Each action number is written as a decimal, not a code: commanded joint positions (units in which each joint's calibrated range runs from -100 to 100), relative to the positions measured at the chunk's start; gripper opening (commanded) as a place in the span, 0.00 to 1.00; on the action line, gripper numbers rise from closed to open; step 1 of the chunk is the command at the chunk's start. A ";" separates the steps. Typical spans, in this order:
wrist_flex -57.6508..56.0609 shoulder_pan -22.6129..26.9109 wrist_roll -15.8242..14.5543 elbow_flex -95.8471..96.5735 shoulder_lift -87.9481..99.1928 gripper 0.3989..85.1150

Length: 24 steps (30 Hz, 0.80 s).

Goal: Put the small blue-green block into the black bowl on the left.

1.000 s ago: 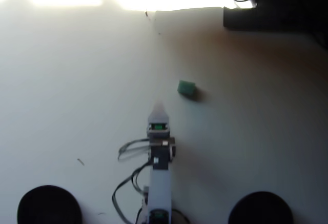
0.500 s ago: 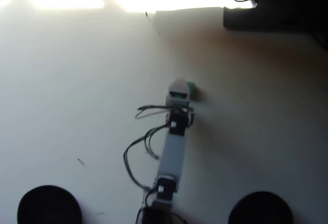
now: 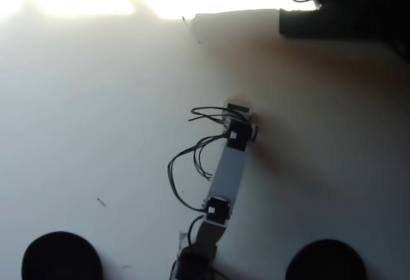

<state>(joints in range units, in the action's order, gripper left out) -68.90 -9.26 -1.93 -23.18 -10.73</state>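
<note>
In the overhead view my arm reaches from the bottom edge up the middle of the white table. My gripper [image 3: 237, 106] points down at the table near the centre, and the wrist hides its jaws, so I cannot tell how they stand. The small blue-green block is not visible anywhere; it may be under the gripper. A black bowl [image 3: 61, 259] sits at the bottom left corner, far from the gripper. A second, identical black bowl [image 3: 327, 261] sits at the bottom right.
Black cables [image 3: 192, 164] loop out to the left of the arm. Dark equipment [image 3: 339, 4] stands along the top right edge. Strong glare washes out the top left of the table [image 3: 96, 100].
</note>
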 commanded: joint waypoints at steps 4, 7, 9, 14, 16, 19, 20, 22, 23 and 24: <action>-1.26 -0.68 0.78 -2.33 -1.64 0.55; -1.35 -0.93 0.93 -2.24 -3.14 0.54; -1.35 -0.98 0.98 -2.24 -4.21 0.54; -1.43 -1.03 0.93 -2.24 -5.39 0.53; -1.18 -1.03 0.78 -2.24 -5.18 0.50; -0.21 -0.98 0.44 -2.24 -5.07 0.47; 0.36 -0.98 0.15 -2.24 -5.18 0.45; 1.65 -0.88 -0.05 -2.24 -5.60 0.45; 1.98 -0.78 -0.15 -2.24 -5.93 0.44; 2.95 -0.78 -0.29 -2.24 -6.14 0.42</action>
<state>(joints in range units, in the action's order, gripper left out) -68.57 -10.28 -1.64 -23.18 -16.67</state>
